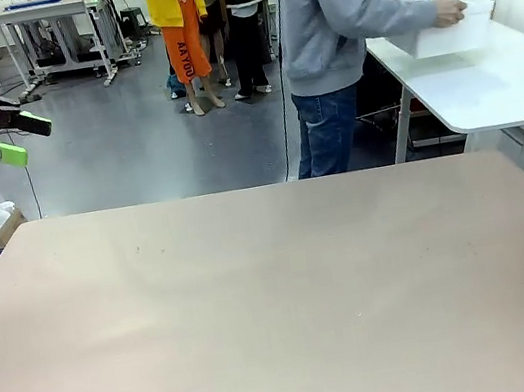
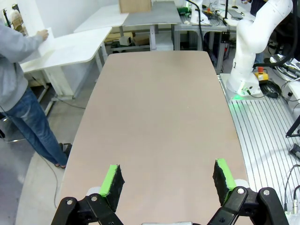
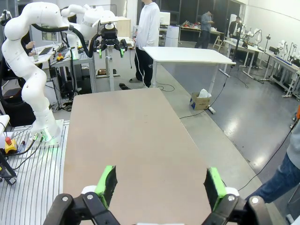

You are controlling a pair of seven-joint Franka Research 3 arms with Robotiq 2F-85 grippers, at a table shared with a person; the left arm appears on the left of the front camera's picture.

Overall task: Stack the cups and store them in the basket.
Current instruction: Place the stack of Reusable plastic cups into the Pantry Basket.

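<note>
My left gripper [image 2: 168,182] is spread wide and holds nothing. My right gripper [image 3: 159,186] is spread wide too, with nothing in it. The table [image 1: 261,308] below my fingers is bare, with no cups on it. Far past my grippers, a person [image 1: 335,31] has both hands on a white box, maybe the basket [image 1: 446,29], at a side table. I think all the stacking is still to do.

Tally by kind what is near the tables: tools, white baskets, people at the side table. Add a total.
Tools: 2, the left tool and the right tool, both open
Baskets: 1, the white basket
People: 1, the person holding it
Total: 4
</note>
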